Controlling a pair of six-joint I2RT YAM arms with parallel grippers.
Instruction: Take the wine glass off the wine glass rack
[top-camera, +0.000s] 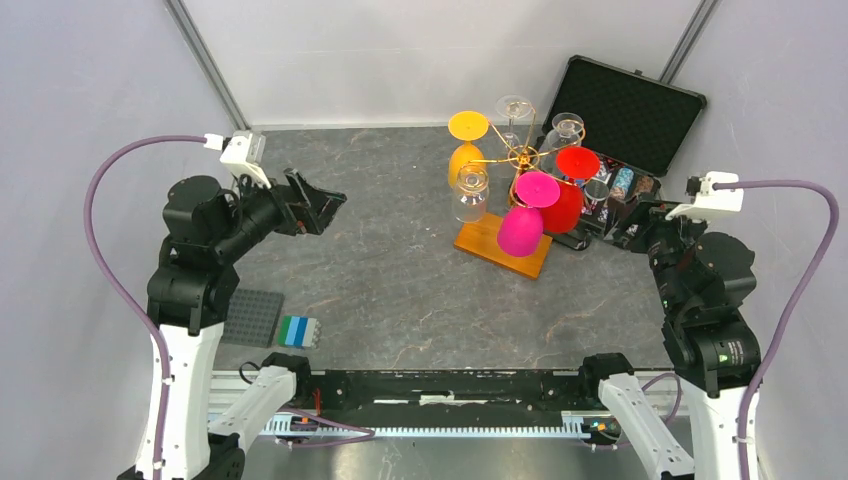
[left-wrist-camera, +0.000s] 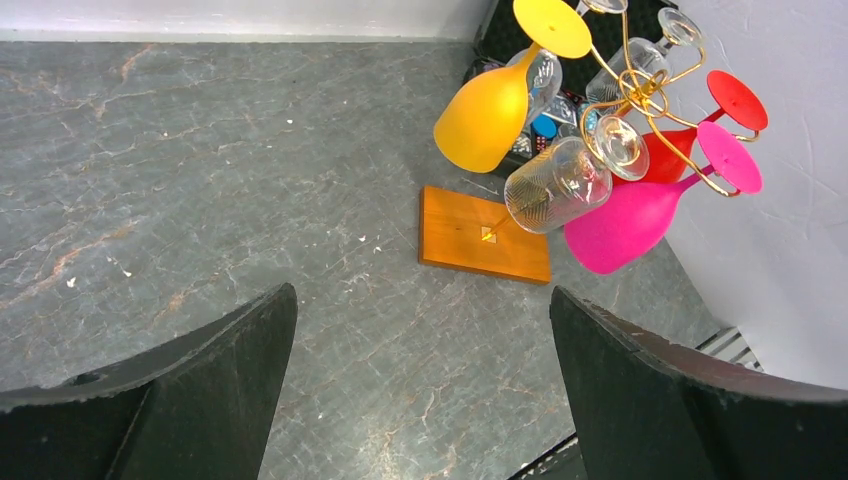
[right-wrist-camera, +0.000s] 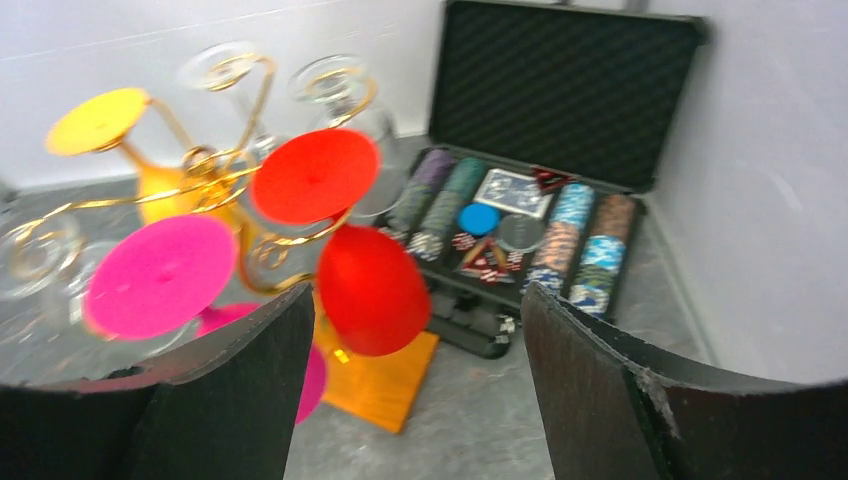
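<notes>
Red wine glass (top-camera: 565, 205) hangs on the right side of the wine glass rack (top-camera: 524, 158). Right fingers (right-wrist-camera: 600, 380) just right of rack, spread, empty. Left fingers (left-wrist-camera: 200, 400) well left of rack, spread wide, empty. Risk: a sideways pull snags the curled wire, tips the rack or knocks the pink glass (top-camera: 520, 228).

The leftmost clear glass (right-wrist-camera: 35, 255) is blurred and partly cut off.
</notes>
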